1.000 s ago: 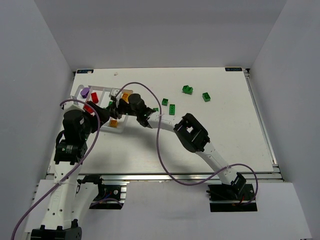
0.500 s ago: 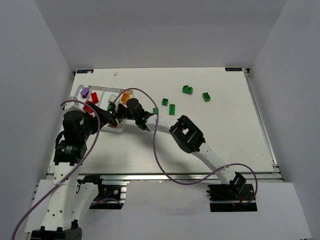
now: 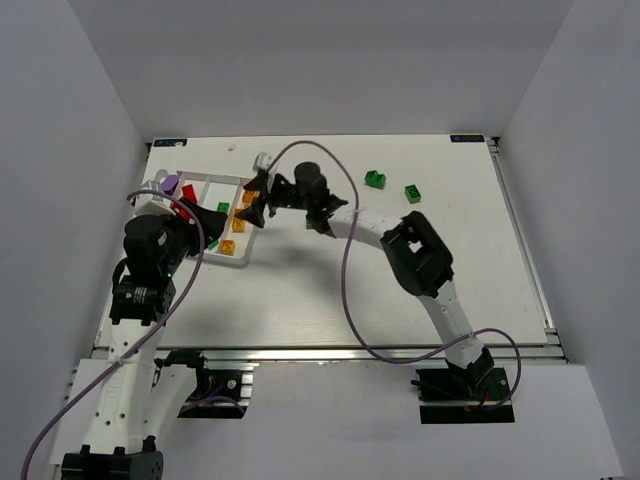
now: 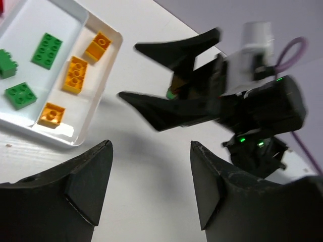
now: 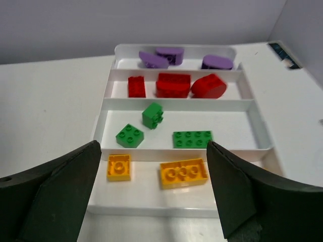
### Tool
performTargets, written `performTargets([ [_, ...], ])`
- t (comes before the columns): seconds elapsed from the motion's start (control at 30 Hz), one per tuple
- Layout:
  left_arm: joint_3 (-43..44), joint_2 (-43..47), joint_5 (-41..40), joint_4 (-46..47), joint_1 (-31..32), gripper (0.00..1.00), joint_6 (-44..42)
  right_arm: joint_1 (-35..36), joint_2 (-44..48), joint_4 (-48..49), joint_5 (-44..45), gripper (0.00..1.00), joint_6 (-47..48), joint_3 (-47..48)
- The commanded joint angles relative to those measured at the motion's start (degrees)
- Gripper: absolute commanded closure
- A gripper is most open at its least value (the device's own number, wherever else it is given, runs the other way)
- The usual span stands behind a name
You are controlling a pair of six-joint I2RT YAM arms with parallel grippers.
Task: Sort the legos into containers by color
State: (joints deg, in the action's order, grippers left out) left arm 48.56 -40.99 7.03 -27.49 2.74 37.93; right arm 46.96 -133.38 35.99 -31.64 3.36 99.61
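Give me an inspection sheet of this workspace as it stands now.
Surface: white table, no spills seen.
Job's things: white tray at the table's far left, one colour per compartment: three purple bricks, three red bricks, three green bricks, three orange bricks. Five loose green bricks lie on the table, well right of the tray.
Clutter: nothing seen.
Grippers: left gripper open, empty, beside the tray; right gripper open, empty, by the tray's orange side.
Cables: purple cable loops off the right arm; a second cable runs down the left arm.
Surroundings: plain pale walls on three sides.
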Motion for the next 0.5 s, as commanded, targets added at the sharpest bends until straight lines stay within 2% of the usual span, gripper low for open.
performTargets([
  [0.0, -0.39, -2.33, 5.53, 6.04, -0.19, 0.28, -0.14, -5.71, 6.98, -1.25, -8.25, 0.11, -0.71, -1.17],
  [0.07, -0.04, -5.13, 7.56, 6.39, -0.19, 0.29, 0.04, -8.28, 8.57, -6.42, -11.77, 0.24, -1.51, -2.66],
  [0.1, 0.31, -6.11, 7.91, 6.65, -0.11, 0.28, 0.12, -10.72, 10.58, -8.2, -12.74, 0.35, -1.51, -3.37],
  [0.2, 0.31, -9.62, 8.27, 8.31, 0.77, 0.26, 0.56, -15.82, 15.15, -14.79, -16.17, 0.54, -0.46, -6.7],
  [0.23, 0.22, -10.5, 7.92, 8.93, 2.6, 0.25, 0.82, -17.15, 16.21, -16.63, -17.39, 0.7, -0.28, -7.32],
  [0.27, 0.31, -12.6, 6.35, 10.42, 4.1, 0.24, 1.0, -18.3, 17.09, -20.83, -17.75, 0.77, -0.02, -8.02],
  [0.3, 0.31, -13.93, 5.11, 11.13, 5.85, 0.24, 1.0, -20.66, 18.76, -23.05, -18.02, 0.8, 0.16, -8.2],
  [0.33, 1.01, -15.42, 3.45, 11.57, 10.31, 0.23, 0.83, -22.07, 19.56, -25.07, -18.63, 0.79, 0.07, -8.38],
  [0.37, 1.54, -17.09, 0.39, 12.01, 12.7, 0.22, 0.57, -24.44, 20.17, -28.92, -19.07, 0.76, -0.01, -8.9],
  [0.4, 2.24, -20.58, -0.6, 12.28, 14.47, 0.22, 0.48, -25.59, 21.74, -30.61, -19.42, 0.65, 0.07, -9.34],
  [0.47, 4.0, -23.68, -3.84, 13.24, 18.6, 0.2, 1.0, -28.75, 23.6, -33.69, -19.51, 0.58, 1.3, -10.48],
])
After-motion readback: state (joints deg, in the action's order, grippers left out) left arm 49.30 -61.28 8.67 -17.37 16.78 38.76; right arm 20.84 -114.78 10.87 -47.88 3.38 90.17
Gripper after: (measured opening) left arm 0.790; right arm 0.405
